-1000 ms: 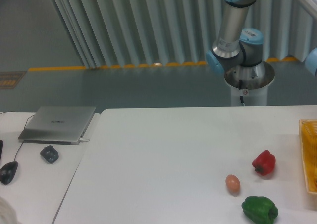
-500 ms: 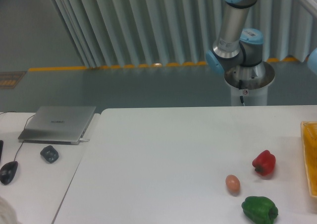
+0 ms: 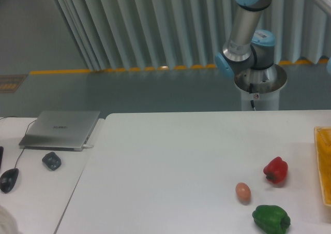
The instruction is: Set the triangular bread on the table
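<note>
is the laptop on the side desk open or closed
Closed. The laptop lies flat on the desk with its silver lid down; no screen or keyboard shows.

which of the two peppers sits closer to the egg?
The green pepper, at the table's front edge, just right of and below the egg. The red pepper lies farther back and right, with a wider gap to the egg.

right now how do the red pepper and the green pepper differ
The red pepper looks smaller than the green pepper. The red pepper sits farther back on the table, the green pepper close to the near edge. The egg lies between them, a little to the left. Both are glossy and rest apart on the tabletop.
</note>
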{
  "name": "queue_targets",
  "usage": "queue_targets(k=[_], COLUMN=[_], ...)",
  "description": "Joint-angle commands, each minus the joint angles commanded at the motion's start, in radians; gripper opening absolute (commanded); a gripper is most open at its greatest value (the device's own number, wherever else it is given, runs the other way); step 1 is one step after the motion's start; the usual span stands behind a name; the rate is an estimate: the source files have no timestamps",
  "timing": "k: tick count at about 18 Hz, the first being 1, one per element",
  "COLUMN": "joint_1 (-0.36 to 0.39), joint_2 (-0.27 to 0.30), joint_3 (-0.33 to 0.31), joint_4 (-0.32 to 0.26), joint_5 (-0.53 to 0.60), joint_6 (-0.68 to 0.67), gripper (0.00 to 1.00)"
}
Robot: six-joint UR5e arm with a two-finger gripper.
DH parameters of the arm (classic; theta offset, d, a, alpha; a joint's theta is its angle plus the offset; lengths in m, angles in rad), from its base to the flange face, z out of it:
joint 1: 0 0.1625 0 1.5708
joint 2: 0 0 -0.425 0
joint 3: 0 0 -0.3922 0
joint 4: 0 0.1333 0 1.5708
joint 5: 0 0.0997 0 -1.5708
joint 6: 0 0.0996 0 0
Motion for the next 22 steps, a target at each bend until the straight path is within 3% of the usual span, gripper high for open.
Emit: queue_targets(k=[22], joint_1=[0.025], joint_2=[-0.011], joint_3=[-0.002], joint_4=[-0.005], joint_5=[0.032], joint_6=[0.074], gripper=[1.0])
